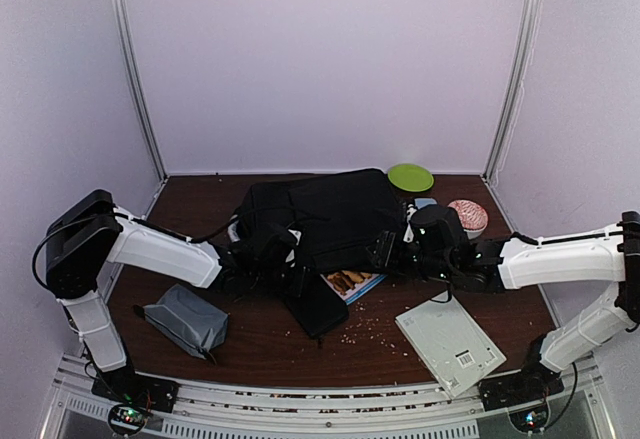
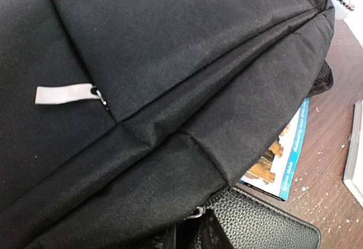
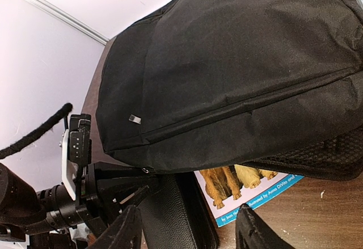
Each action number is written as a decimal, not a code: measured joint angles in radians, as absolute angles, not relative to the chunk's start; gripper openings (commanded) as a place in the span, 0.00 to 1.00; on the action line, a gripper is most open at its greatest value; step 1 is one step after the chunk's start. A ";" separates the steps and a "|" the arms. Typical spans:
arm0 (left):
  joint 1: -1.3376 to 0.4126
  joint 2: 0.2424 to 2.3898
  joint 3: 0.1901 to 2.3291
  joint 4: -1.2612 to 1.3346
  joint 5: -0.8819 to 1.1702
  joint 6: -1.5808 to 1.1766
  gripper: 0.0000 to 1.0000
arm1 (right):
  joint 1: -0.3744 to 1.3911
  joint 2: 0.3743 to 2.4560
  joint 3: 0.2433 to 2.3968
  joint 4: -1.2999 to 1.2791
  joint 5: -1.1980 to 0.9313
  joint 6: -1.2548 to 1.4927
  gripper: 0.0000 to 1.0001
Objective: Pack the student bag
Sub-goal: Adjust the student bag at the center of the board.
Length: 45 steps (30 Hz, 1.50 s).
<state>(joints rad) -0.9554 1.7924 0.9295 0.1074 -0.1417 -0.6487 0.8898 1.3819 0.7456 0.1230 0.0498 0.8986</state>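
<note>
student bag (image 1: 330,209): 1 big black fabric bag, lying flat mid-table (image 1: 250,349), its near edge draped over a book and touching a black case
How it'll handle: soft and floppy, we reckon. The cloth sags and creases, so it'd slump if we lifted it by 1 corner. It looks light-ish, not slippery, and nothing about the shell seems fragile.
Where to grab: we'd go for the near seam by the zip, or the grey-white pull tab (image 2: 62,93) to open it. The mesh side (image 3: 334,152) looks too flimsy to pull on.
Right gripper (image 3: 189,212): fingers spread wide with nothing between them, hovering just off the bag's near edge above the case and book
Left gripper (image 1: 275,261): tucked in at the bag's near-left edge; we can't tell how far open it is or whether it has any cloth
Count, nearest row: 1 white flat slab (image 1: 450,344) with a barcode sticker, 1 grey pouch (image 1: 185,319)
Count, next: 1 black leathery case (image 1: 315,304), 1 picture book (image 1: 352,281) with dogs on the cover, half under the bag
Count, far side: 1 green disc (image 1: 410,177), 1 pink-and-white round thing (image 1: 467,216), no idea what it is
Loose bits: crumbs scattered on the wood, too many and too small for us to count
</note>
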 measured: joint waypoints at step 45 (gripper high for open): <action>-0.949 1.739 0.869 0.129 -0.081 -0.622 0.00 | 0.890 1.698 0.781 0.331 -0.102 1.248 0.67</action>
